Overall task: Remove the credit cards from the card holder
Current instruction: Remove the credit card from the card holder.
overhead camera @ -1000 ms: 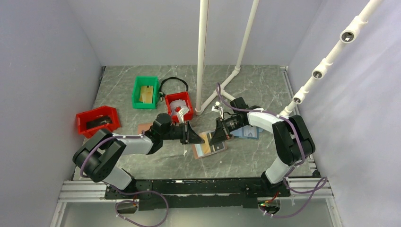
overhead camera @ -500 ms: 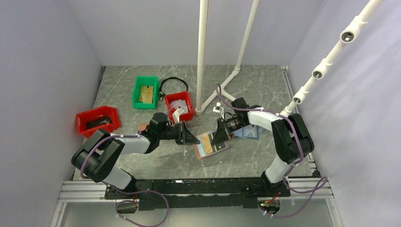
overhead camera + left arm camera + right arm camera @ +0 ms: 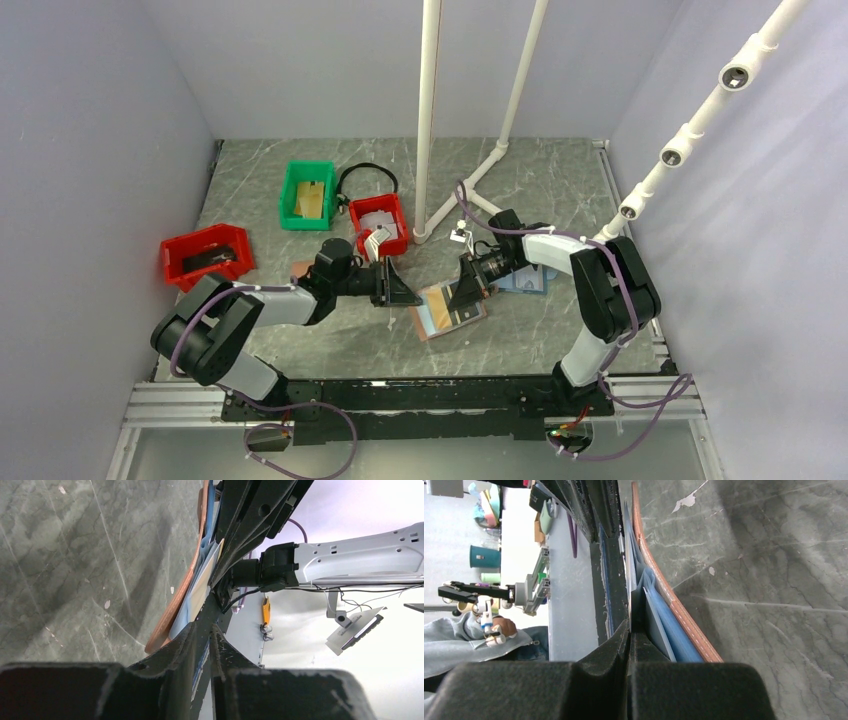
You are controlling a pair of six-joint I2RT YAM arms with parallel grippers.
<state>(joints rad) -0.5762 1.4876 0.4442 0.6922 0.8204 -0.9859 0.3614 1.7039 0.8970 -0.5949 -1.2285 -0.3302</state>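
Observation:
The card holder [image 3: 440, 322] is held open above the table between my arms, brown outside and light blue inside. My left gripper [image 3: 412, 296] is at its left edge and my right gripper [image 3: 463, 296] is over its right half. In the right wrist view the right gripper [image 3: 629, 625] is shut on the holder [image 3: 672, 605] itself. In the left wrist view the left gripper [image 3: 207, 626] is closed to a thin slit beside the holder [image 3: 170, 615]. A pale card [image 3: 204, 582] lies along the holder. What sits in the slit is unclear.
An all-blue holder [image 3: 527, 281] lies under the right arm. A green bin [image 3: 307, 195], a small red bin [image 3: 381, 222] and a larger red bin [image 3: 207, 254] stand behind and left. A white pipe frame [image 3: 428, 120] rises at the back.
My left gripper has drawn back a little to the left, away from the holder's middle. The holder has shifted slightly right and toward me. The right gripper has barely moved.

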